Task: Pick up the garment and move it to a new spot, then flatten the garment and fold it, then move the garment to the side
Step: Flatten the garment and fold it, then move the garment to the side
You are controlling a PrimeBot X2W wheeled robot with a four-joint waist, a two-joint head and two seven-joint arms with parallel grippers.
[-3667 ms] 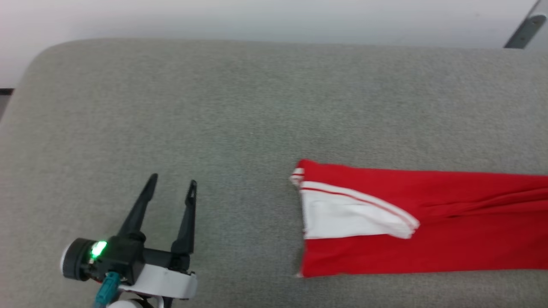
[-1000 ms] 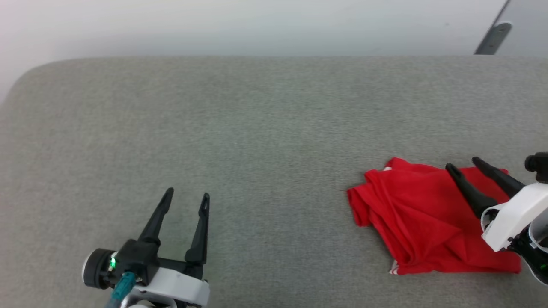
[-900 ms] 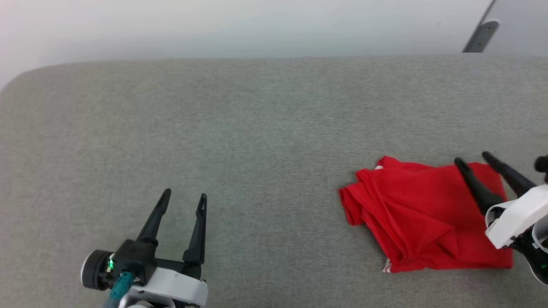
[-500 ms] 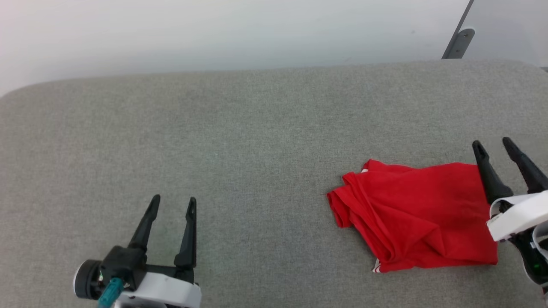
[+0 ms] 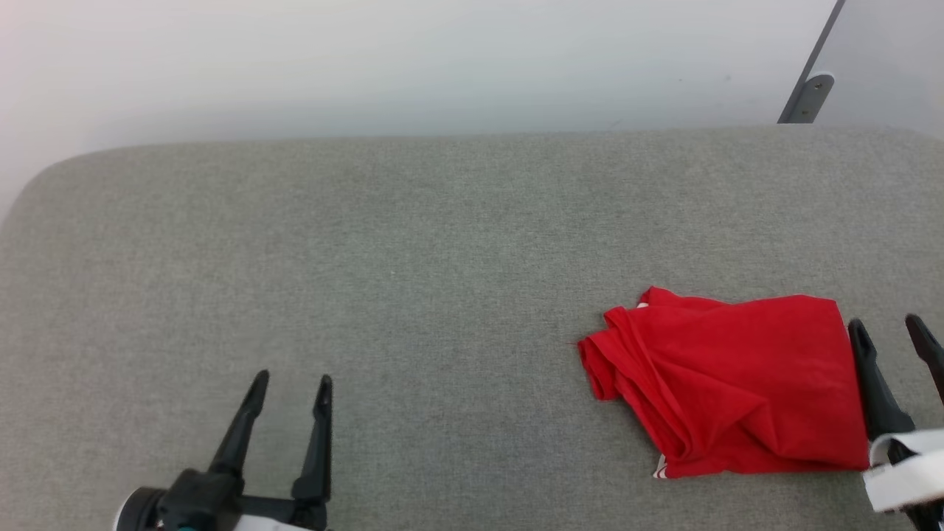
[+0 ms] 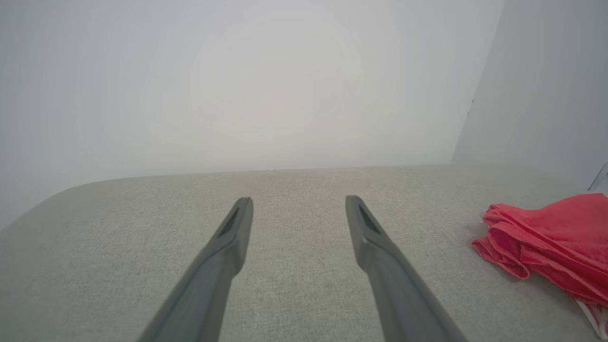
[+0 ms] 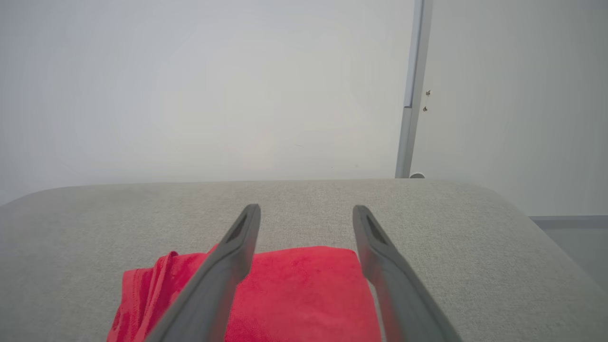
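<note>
My left gripper (image 5: 293, 378) hangs with its fingers apart over bare cushion (image 5: 383, 251), holding nothing; my right gripper (image 5: 885, 322) is likewise spread and empty. The garment (image 5: 730, 391) lies folded just left of the right gripper, well off to the left gripper's right. My worry is that the bundle's left edge is loose and bunched; a finger brushing it would drag the layers open. The right wrist view shows the cushion ending and the floor (image 7: 579, 242) beyond the gripper's right, which the head view cuts off; the left wrist view shows the stacked folds edge-on.

Matt cloth garment (image 5: 737, 383), apparently woven cushion (image 5: 369, 258)
</note>
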